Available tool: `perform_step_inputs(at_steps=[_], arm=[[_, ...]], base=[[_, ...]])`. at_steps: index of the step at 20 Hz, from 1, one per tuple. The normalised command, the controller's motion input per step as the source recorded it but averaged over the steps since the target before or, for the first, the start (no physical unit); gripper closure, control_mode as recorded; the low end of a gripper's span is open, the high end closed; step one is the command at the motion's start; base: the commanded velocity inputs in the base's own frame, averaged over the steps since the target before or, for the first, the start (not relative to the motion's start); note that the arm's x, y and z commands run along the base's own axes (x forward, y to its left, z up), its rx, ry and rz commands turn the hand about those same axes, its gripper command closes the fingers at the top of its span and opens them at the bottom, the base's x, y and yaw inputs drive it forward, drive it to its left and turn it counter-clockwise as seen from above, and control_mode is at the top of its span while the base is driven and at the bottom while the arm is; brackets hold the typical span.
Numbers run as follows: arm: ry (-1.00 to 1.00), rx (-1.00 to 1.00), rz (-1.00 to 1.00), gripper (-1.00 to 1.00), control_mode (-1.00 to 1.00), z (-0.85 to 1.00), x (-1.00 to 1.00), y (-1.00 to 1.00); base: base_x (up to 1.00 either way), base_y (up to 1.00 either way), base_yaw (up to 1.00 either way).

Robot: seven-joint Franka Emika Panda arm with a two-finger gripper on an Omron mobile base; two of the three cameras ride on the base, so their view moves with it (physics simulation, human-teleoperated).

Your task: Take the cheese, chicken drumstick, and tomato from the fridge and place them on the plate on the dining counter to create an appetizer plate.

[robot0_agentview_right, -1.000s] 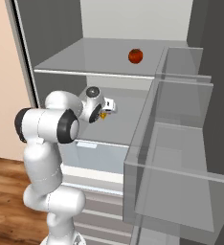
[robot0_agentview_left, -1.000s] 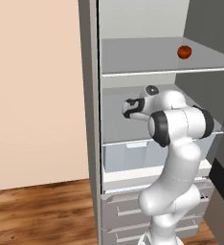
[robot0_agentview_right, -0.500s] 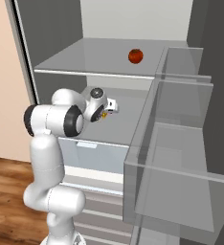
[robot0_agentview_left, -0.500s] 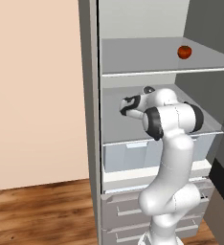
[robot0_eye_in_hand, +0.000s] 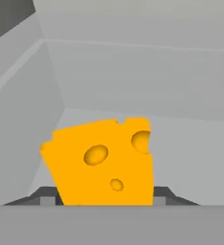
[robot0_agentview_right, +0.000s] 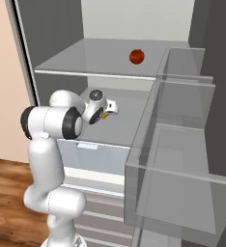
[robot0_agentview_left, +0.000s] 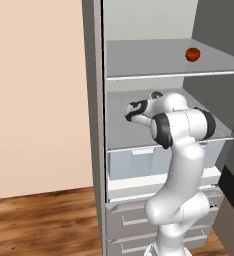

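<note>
— Pincer (robot0_eye_in_hand: 106, 203) first: how do we stand with it?

— We have it reached into the fridge (robot0_agentview_left: 96, 125) at the middle shelf (robot0_agentview_right: 129, 120), with the cheese (robot0_eye_in_hand: 100, 162) squarely between the two dark finger tips. From the hand camera the jaws look closed in against its sides, so we judge it a grip on the wedge, though the contact itself is hidden low in the frame.

— Why hold it that way?

— We take the flat faces because they give the pads something parallel to press. It is a smooth, matte orange-yellow slab with a few round holes.

— And the rest?

— We see the tomato (robot0_agentview_left: 192, 54), round, glossy and red, sitting alone on the shelf above, well apart from the arm.
</note>
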Motion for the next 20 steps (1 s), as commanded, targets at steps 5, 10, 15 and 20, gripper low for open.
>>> perform_step_inputs(at_steps=[5, 10, 15, 20], arm=[[-0.12, 0.0, -0.01, 1.0, -1.0, 0.08, -1.0, -0.4], [0.01, 0.0, 0.0, 1.0, -1.0, 0.66, -1.0, -0.47], [0.15, 0.0, 0.0, 1.0, -1.0, 1.0, -1.0, -0.15], [0.33, -0.03, 0.01, 1.0, -1.0, 0.94, -1.0, 0.0]], base=[[0.0, 0.0, 0.0], [0.0, 0.0, 0.0], [0.0, 0.0, 0.0], [0.0, 0.0, 0.0]])
